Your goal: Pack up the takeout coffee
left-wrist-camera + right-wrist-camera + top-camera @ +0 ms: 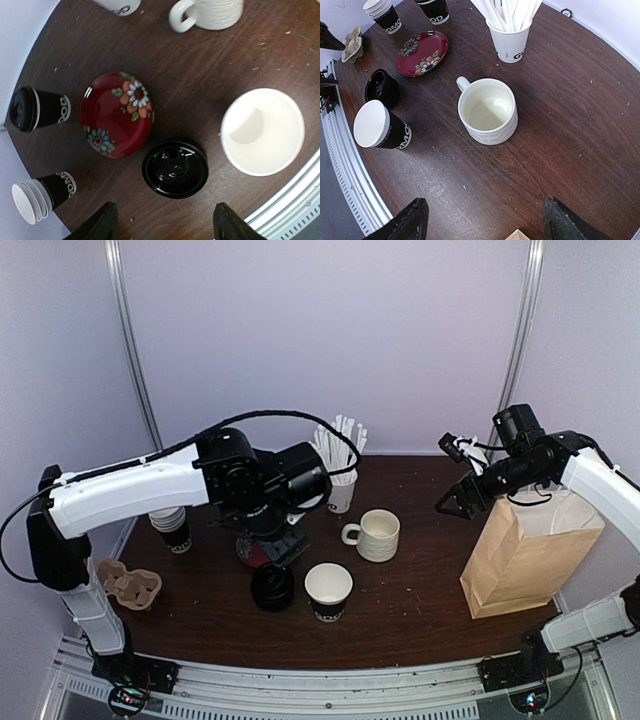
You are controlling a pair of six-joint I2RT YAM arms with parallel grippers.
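An open white paper cup with a black band (328, 590) stands lidless at the front centre, and also shows in the left wrist view (262, 131) and the right wrist view (381, 127). A stack of black lids stands on the table to its left, seen from the left wrist (175, 169). A lidded cup (37, 108) stands at the back left. My left gripper (165, 227) is open and empty, above the lids and beside the red plate (116, 114). My right gripper (487, 225) is open and empty, above bare table near the bag.
A brown paper bag (525, 550) stands open at the right. A cream ribbed mug (375, 535) sits mid-table, with a cup of straws (342, 485) behind it. A stack of empty cups (172, 528) and a cardboard carrier (130, 585) are at the left edge.
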